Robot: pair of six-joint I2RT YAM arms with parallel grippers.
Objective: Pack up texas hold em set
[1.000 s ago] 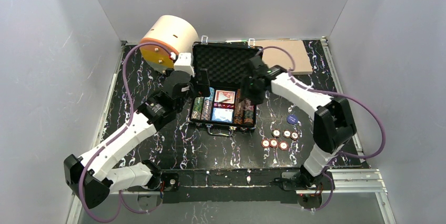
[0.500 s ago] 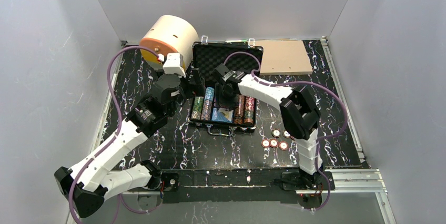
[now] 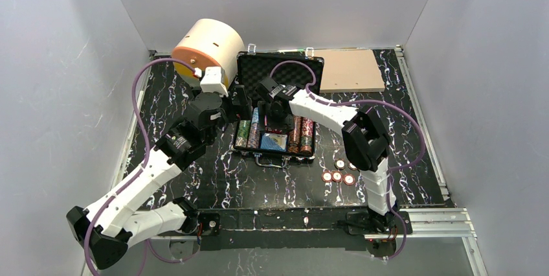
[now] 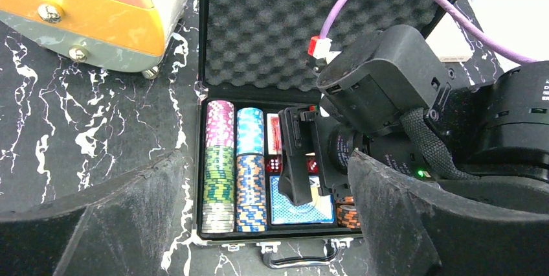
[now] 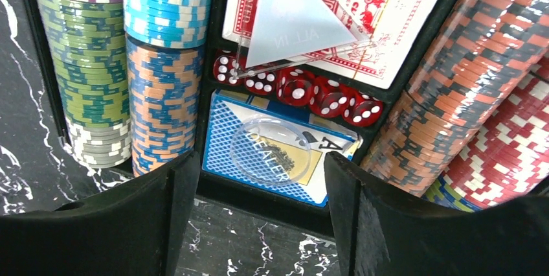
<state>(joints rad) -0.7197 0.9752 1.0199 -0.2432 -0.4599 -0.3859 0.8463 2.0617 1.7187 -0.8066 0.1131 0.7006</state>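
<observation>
The black briefcase (image 3: 241, 149) lies open with its foam lid (image 4: 259, 23) up. Chip rows (image 5: 97, 62) fill both sides, and orange and red stacks (image 5: 466, 88) sit at the right. Between them are a red deck (image 5: 395, 10) under a clear triangle (image 5: 291, 23), red dice (image 5: 304, 91), and a blue deck (image 5: 226, 140) with a clear round dealer button (image 5: 270, 148) lying on it. My right gripper (image 5: 259, 169) hangs open just over the blue deck's near edge, holding nothing. My left gripper (image 4: 267, 159) stands open above the case's left side, empty.
A big cream cylinder with an orange face (image 3: 207, 46) stands at the case's back left. A flat tan board (image 3: 349, 70) lies at the back right. Several loose red-and-white chips (image 3: 340, 171) sit on the table right of the case. Grey walls surround the table.
My right gripper swung from the case's right side to its middle compartment, and its jaws have widened. My left arm shifted slightly left early on, then stayed still.
</observation>
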